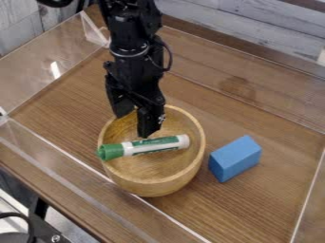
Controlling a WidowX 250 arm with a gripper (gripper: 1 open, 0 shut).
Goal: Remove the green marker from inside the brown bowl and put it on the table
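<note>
While its jaws gape, arm (132, 57) points downward.

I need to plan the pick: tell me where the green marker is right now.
The green marker lies inside the brown bowl, cap toward the picture's left, at lower centre. The open gripper is just above it; the blue block sits right of the bowl.

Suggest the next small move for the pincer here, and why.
Probably lower straight down onto the green marker and close. The pincer is open, pointing down over the back of the brown bowl, and hangs above the marker without touching it. The marker lies across the bowl's inside, cap toward the left, so a slight shift toward its middle may be needed first.
</note>
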